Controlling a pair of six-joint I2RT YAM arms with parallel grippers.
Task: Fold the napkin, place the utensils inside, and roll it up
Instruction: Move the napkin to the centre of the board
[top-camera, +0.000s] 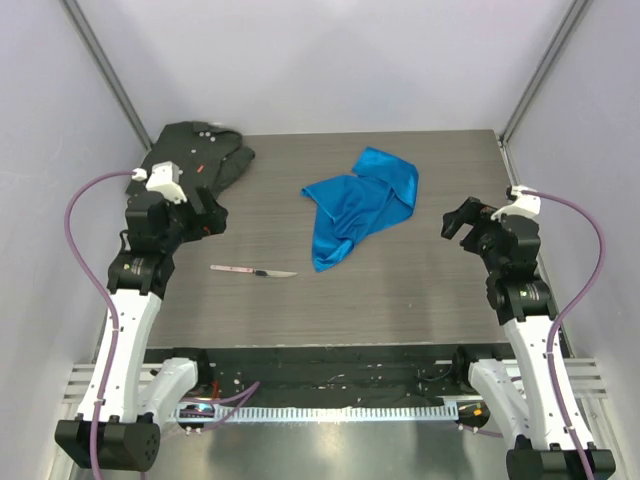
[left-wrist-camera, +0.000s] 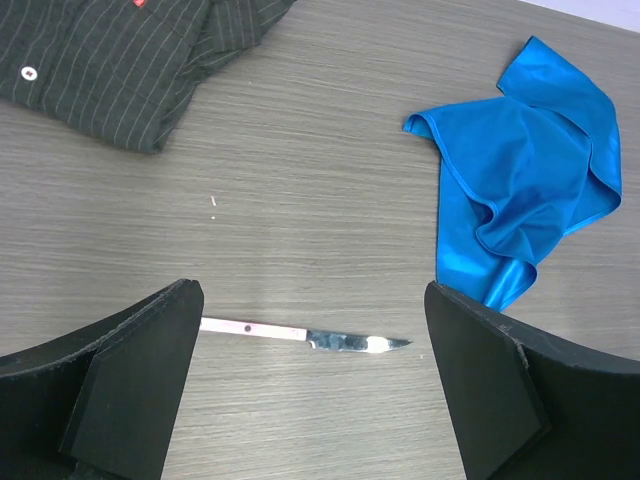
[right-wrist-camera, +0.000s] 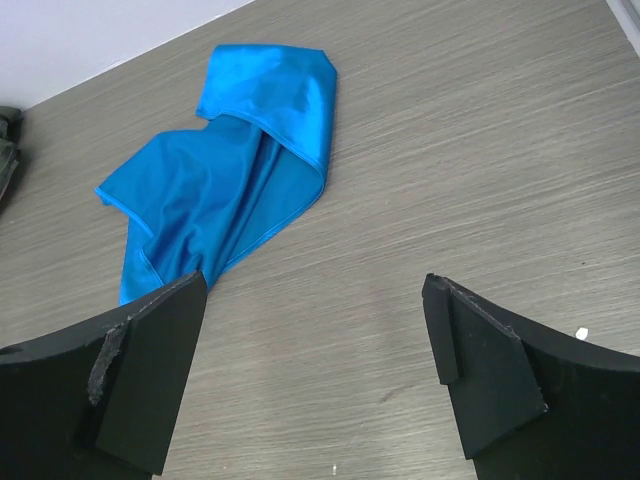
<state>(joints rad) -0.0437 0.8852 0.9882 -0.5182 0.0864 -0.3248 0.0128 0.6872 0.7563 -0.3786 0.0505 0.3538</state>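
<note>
**Top view**
- Napkin: I see the bright blue, slightly shiny thin cloth napkin (top-camera: 357, 205) lying crumpled and unfolded on the far half of the grey wood-grain bench (top-camera: 400, 300).
- Knife: the slim table knife with a pale pinkish handle and silver pointed blade (top-camera: 252, 271) lies flat. It is left of the napkin, nearer the arm bases and clear of the cloth, with its tip toward the napkin.
- Shirt: the dark grey-black buttoned shirt (top-camera: 195, 155) sits bunched well left of the napkin.
- Left jaws: they hang left of the napkin, between shirt and knife.
- Right jaws: they hang right of the napkin, well apart from it.

**Left wrist view**
- Left jaws: their two black fingers (left-wrist-camera: 130, 390) stand wide apart and hold nothing.
- Knife: I see the knife (left-wrist-camera: 305, 335) between the fingers. Its handle end is hidden behind one finger and its blade points toward the napkin without touching it.
- Napkin: the napkin (left-wrist-camera: 520, 190) is rumpled, with overlapping folds.
- Shirt: the shirt (left-wrist-camera: 110, 60) is pinstriped and shows a white button. It lies across the bare bench from the napkin.

**Right wrist view**
- Right jaws: their black fingers (right-wrist-camera: 490, 370) are spread wide, with only bare bench between them.
- Napkin: the napkin (right-wrist-camera: 225, 170) lies ahead, and its near tip disappears behind one finger.
- Shirt: I can see only a dark sliver (right-wrist-camera: 6, 150), beyond the napkin at the frame edge.
</note>
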